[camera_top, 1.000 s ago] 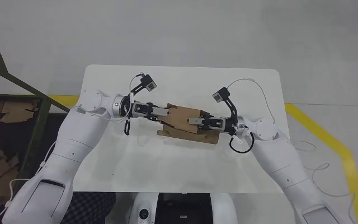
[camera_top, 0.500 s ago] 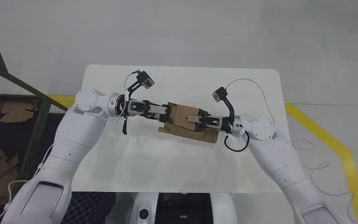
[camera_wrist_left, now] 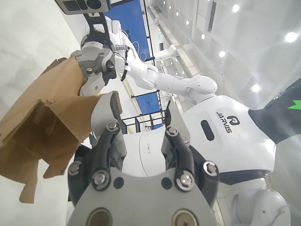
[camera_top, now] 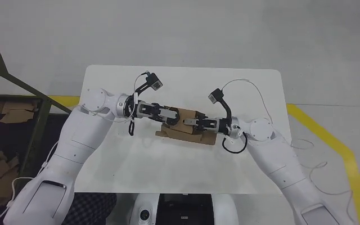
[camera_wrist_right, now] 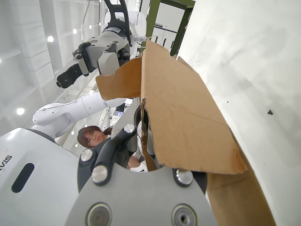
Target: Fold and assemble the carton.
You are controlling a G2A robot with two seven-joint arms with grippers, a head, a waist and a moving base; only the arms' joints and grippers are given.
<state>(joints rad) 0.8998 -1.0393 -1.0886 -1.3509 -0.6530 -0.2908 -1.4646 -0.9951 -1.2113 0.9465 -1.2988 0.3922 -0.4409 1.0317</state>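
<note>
Carton (camera_top: 183,129) at tabletop (camera_top: 112,163) centre, half-opened. Our right gripper (camera_top: 194,121) pinches its wall; left gripper (camera_wrist_left: 142,107) spread, one finger at flap (camera_wrist_left: 77,104). We judge flap-folding under way; next: push flap inward, right steadying.

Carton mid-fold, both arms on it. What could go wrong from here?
1. The right gripper pinches a single wall of the carton beside a ragged edge; a hard pull may tear it or let it slip.
2. The left gripper is open, with one finger against a flap; pushing may buckle the flap instead of folding it.
3. The two grippers face each other close across the carton, so a push inward may bring them together.
</note>
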